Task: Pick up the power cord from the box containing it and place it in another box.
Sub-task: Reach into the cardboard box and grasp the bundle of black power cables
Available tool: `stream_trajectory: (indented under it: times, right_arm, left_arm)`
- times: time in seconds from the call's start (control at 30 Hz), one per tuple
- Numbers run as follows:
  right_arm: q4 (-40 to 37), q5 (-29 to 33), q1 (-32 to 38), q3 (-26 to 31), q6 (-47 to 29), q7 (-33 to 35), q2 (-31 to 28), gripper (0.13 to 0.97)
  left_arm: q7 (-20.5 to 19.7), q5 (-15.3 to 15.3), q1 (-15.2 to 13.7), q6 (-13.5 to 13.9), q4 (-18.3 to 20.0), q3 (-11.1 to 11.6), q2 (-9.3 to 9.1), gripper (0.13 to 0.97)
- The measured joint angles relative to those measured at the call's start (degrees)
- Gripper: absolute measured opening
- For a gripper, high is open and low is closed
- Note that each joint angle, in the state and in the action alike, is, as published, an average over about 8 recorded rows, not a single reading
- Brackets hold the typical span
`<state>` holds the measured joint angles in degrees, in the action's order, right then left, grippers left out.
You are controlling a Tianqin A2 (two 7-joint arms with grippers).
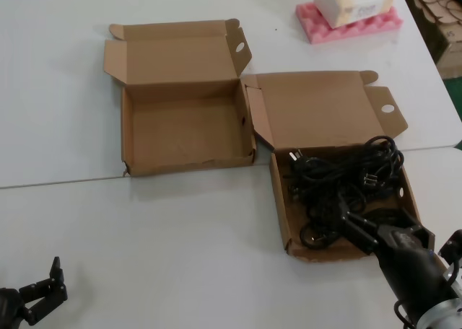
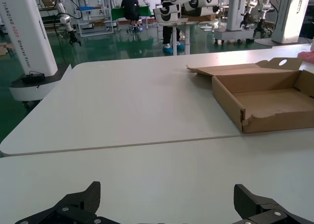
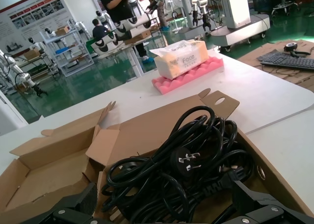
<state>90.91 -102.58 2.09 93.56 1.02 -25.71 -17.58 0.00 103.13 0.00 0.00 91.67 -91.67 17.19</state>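
The wide-lidded brown box point(image 1: 317, 105) with two splayed ears stands on the right and holds a heap of black cords point(image 1: 339, 177). I cannot tell one slim power cord apart in that heap. My right gripper point(image 1: 361, 217) is open, well above the near part of this box and holding nothing. In the right wrist view the gripper point(image 3: 164, 194) is above the heap. The squarer brown box point(image 1: 188, 127) on the left is empty and also shows in the left wrist view point(image 2: 265, 101). My left gripper point(image 1: 43, 286) is parked open at the near left.
A pink foam pad point(image 1: 350, 19) carrying a white tissue box stands at the far right. A seam point(image 1: 72, 181) runs between the two white tables. Stacked cardboard point(image 1: 440, 19) lies beyond the right table edge. Other robots and people stand in the hall behind.
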Motion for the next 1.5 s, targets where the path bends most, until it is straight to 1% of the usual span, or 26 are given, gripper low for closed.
stream_trajectory:
  times: [0.43,0.57,0.7,0.87,1.03,1.13,1.27,1.4,1.5]
  right_arm:
    - [0.0,0.0,0.0,0.1,0.1,0.0,0.0,0.966]
    - [0.0,0.8,0.4,0.7,0.6,0.0,-0.6,0.966]
    - [0.5,4.0,1.4,1.6,1.3,0.0,-1.9,0.966]
    - [1.2,10.9,3.5,4.4,2.3,0.0,-5.5,0.966]
    - [-1.0,17.8,8.0,11.1,4.2,0.0,-11.4,0.966]
    - [-4.2,22.1,12.2,17.2,6.3,0.0,-14.8,0.966]
    - [-9.3,27.8,18.6,26.7,9.8,0.0,-18.4,0.966]
    - [-13.4,30.8,23.8,35.1,12.7,0.0,-20.4,0.963]
    - [-15.9,31.1,27.0,40.1,14.7,0.0,-21.1,0.960]
  left_arm:
    - [0.0,0.0,0.0,0.0,0.0,0.0,0.00,0.966]
    - [0.0,0.0,0.0,0.0,0.0,0.0,0.00,0.964]
    - [0.0,0.0,0.0,0.0,0.0,0.0,0.00,0.958]
    - [0.0,0.0,0.0,0.0,0.0,0.0,0.00,0.945]
    - [0.0,0.0,0.0,0.0,0.0,0.0,0.00,0.898]
    - [0.0,0.0,0.0,0.0,0.0,0.0,0.00,0.880]
    - [0.0,0.0,0.0,0.0,0.0,0.0,0.00,0.810]
    - [0.0,0.0,0.0,0.0,0.0,0.0,0.00,0.740]
    - [0.0,0.0,0.0,0.0,0.0,0.0,0.00,0.740]
